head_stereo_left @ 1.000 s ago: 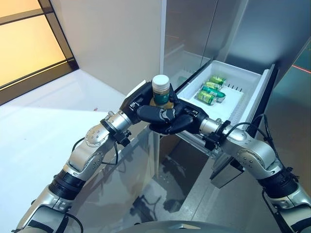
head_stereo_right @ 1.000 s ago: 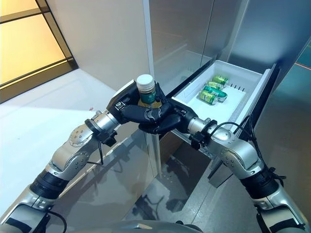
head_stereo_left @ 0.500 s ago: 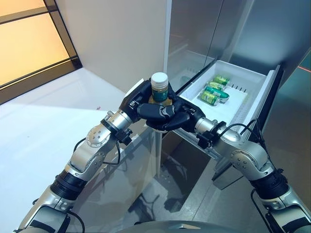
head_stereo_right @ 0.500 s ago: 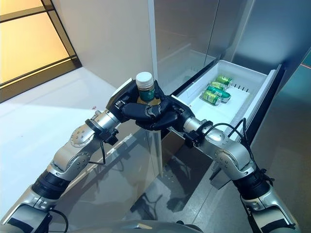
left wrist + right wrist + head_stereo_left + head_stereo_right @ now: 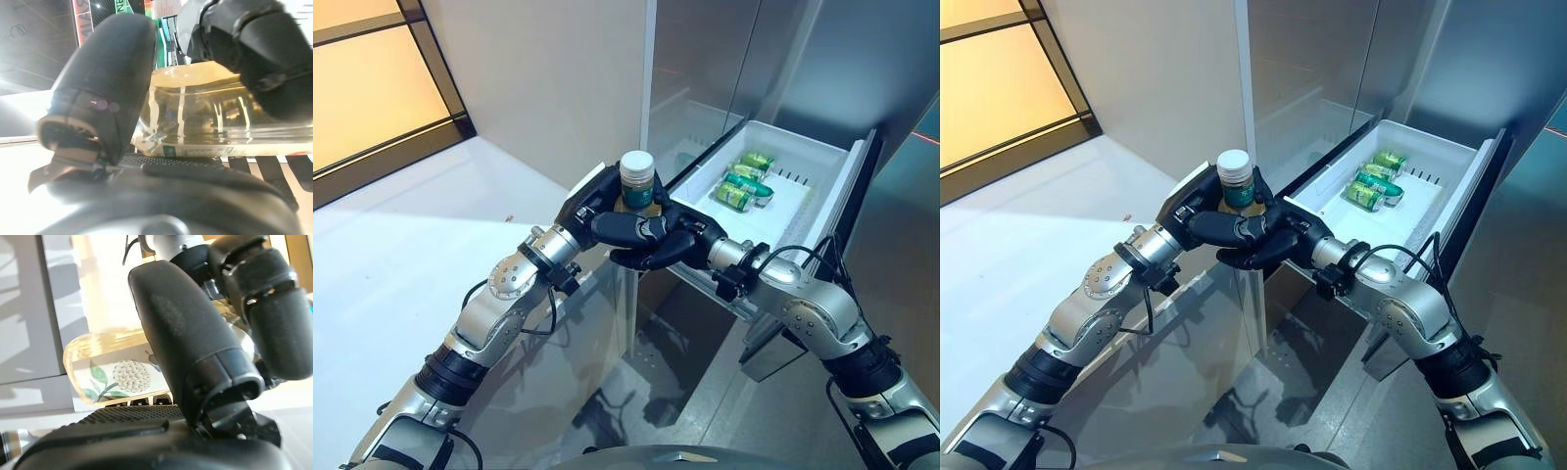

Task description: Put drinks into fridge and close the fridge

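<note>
You are partway through: the bottle [image 5: 636,182] you are carrying is not yet in the fridge, and closing comes after that.

Starting on the left, your left hand [image 5: 590,201] is wrapped round the bottle's body, its thumb [image 5: 100,93] curled against the clear wall above the label. The bottle stands upright between both hands, white cap on top, held in the air just short of the fridge's near corner. From the other side your right hand [image 5: 656,240] closes over its lower part, fingers [image 5: 188,340] curled across the flowered label, so both hands clamp it and overlap each other.

Further right, the white fridge drawer [image 5: 822,166] stands pulled out, with green cans [image 5: 740,183] lying on their sides toward its far end. The near half of the drawer looks free for the bottle; afterwards you must push the drawer in.
</note>
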Robot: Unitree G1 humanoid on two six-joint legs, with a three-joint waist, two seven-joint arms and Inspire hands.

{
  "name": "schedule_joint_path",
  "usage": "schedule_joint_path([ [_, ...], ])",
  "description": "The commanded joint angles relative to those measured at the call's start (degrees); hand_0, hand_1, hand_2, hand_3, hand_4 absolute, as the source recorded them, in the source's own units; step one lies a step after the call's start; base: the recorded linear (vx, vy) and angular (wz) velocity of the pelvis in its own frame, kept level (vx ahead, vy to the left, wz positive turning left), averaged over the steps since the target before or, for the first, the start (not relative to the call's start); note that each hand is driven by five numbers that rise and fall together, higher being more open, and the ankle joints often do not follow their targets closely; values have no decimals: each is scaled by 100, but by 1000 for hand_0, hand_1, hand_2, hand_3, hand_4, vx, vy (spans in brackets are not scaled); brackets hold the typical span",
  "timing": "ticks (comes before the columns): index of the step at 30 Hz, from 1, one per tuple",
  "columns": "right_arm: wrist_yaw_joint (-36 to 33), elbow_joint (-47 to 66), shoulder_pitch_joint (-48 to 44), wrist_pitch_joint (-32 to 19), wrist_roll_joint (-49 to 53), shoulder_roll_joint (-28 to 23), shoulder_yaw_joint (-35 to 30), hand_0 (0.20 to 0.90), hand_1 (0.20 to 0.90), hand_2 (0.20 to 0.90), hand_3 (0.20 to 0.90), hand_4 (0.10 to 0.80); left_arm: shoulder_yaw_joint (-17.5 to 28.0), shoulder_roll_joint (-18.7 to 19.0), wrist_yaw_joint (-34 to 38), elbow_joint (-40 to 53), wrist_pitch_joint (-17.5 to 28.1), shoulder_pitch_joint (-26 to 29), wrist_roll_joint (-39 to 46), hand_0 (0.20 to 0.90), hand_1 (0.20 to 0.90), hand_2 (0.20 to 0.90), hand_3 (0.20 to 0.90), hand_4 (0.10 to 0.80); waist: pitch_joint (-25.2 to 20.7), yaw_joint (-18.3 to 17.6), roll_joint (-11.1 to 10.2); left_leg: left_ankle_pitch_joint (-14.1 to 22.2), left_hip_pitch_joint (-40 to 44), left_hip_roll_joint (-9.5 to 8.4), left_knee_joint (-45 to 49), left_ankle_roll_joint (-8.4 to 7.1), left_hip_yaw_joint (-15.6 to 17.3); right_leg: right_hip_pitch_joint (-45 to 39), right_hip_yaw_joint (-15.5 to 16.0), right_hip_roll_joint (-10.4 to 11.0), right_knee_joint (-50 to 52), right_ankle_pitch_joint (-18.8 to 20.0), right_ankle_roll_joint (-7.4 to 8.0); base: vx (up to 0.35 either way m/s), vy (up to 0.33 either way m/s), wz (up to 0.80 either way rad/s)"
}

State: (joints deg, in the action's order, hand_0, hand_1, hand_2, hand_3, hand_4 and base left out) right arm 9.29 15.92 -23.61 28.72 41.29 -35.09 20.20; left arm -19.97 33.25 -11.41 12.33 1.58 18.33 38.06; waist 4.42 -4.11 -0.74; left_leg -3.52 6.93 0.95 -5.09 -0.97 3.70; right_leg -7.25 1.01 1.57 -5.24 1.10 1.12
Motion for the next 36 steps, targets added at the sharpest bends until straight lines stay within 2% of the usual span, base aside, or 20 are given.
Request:
schedule_joint_path([
  [1, 46, 315, -1056, -884, -366, 254, -138, 900, 900, 900, 900, 800, 97, -296, -20, 341, 1057, 1115, 157, 300, 300, 300, 200, 100, -563, 21, -145, 376, 53, -51, 9, 127, 154, 145, -34, 52, 24, 266, 221, 0, 1, -8],
  [13, -152, 405, -1349, -906, 3, 378, -113, 900, 900, 900, 900, 800, 25, -467, -49, 349, 902, 1065, 190, 300, 300, 300, 200, 100, -545, 62, -152, 401, 91, -67, 9, 149, 164, 125, -31, 56, 24, 264, 216, 1, -1, -2],
  [16, -316, 386, -1330, -851, 441, 476, -128, 300, 300, 300, 200, 100, -2, -515, -50, 316, 899, 1039, 164, 300, 300, 300, 200, 100, -541, 75, -152, 403, 97, -66, 9, 152, 167, 120, 3, 65, 24, 267, 217, 0, 0, 0],
  [20, -473, 334, -1257, -859, 639, 618, -134, 300, 300, 300, 200, 100, -51, -569, 46, 269, 1064, 1006, 42, 300, 300, 300, 200, 100, -541, 86, -152, 407, 99, -63, 9, 149, 185, 115, 52, 73, 24, 259, 222, 0, 0, 0],
  [30, -828, 181, -1264, -1055, 298, 691, -337, 300, 300, 300, 200, 100, 42, -636, 692, 442, 2306, 1086, -1094, 300, 300, 300, 200, 100, -572, 122, -206, 357, 39, -49, 9, 135, 174, 147, 147, 64, 24, 282, 198, 0, 0, 0],
  [35, -1134, -46, -1339, -1040, 603, 641, -546, 300, 300, 300, 200, 100, 95, -559, 737, 492, 2489, 1172, -1312, 300, 300, 300, 200, 100, -573, 126, -234, 371, 38, -50, 9, 128, 165, 146, 156, 41, 24, 275, 184, 0, 0, 0],
  [36, -1179, -129, -1354, -1126, 480, 635, -590, 300, 300, 300, 200, 100, 75, -544, 740, 491, 2492, 1192, -1319, 319, 319, 319, 222, 122, -572, 126, -238, 375, 44, -50, 9, 129, 166, 143, 159, 33, 24, 275, 180, 0, 0, 0],
])
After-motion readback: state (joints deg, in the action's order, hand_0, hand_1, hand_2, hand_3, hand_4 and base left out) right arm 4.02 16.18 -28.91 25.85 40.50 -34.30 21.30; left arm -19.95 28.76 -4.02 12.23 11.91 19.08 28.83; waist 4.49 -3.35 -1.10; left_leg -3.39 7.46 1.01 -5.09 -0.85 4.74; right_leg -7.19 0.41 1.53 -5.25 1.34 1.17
